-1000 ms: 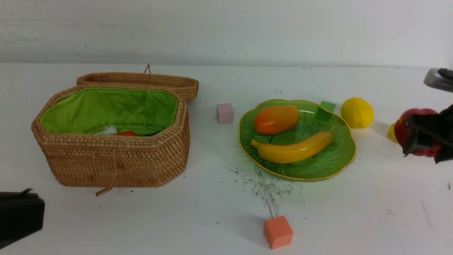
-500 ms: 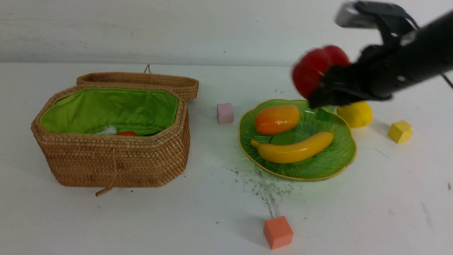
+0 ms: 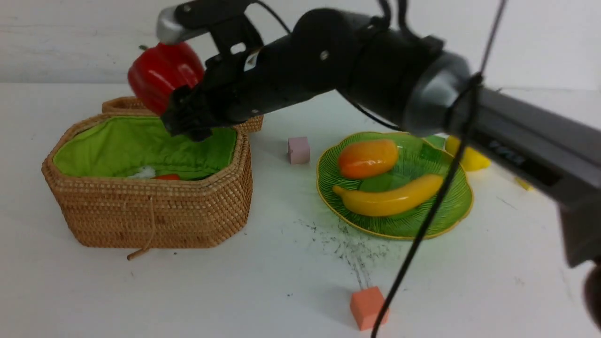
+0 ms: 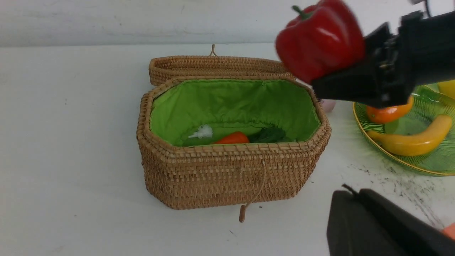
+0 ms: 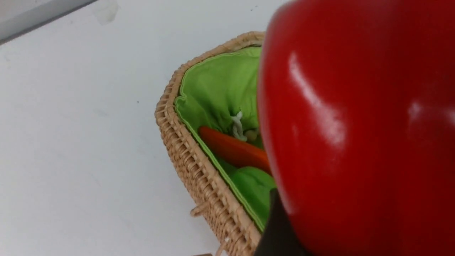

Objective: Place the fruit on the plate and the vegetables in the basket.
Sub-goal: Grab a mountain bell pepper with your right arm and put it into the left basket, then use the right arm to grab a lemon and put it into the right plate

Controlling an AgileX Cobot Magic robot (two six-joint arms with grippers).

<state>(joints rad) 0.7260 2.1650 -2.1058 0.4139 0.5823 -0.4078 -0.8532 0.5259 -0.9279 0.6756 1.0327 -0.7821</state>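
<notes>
On the left side of the white table [image 3: 291, 263] stands the basket [image 3: 141, 211], with its woven lid [image 3: 251, 123] lying open behind it. Inside, on the green lining [image 3: 141, 141], lies the carrot [image 3: 166, 177]; only a small orange part of it shows over the front rim. The left wrist view also shows its dark green leaves [image 4: 268, 134] and a small white tuft [image 4: 202, 132] next to it.

The left gripper [image 4: 346, 199] shows only in its own wrist view, low and on the near side of the basket. Its fingers are pressed together and they hold nothing.

Above the back part of the basket, in the air, is the red bell pepper [image 3: 162, 75]. The right gripper [image 3: 178, 101] pinches it between widely spread fingers, and the right arm [image 3: 357, 61] reaches across the table, over the plate, to this place. The pepper does not touch the basket.

Just to the right of the basket a pink cube [image 3: 298, 149] sits on the table. Further right is the plate [image 3: 450, 216]. On it lie the mango [image 3: 367, 158], at the back, and the banana [image 3: 389, 197], in front of it. The lemon [image 3: 467, 157] rests on the table just behind the plate's right edge, half hidden by the arm. Near the front edge of the table, in front of the plate, there is an orange cube [image 3: 367, 307].
</notes>
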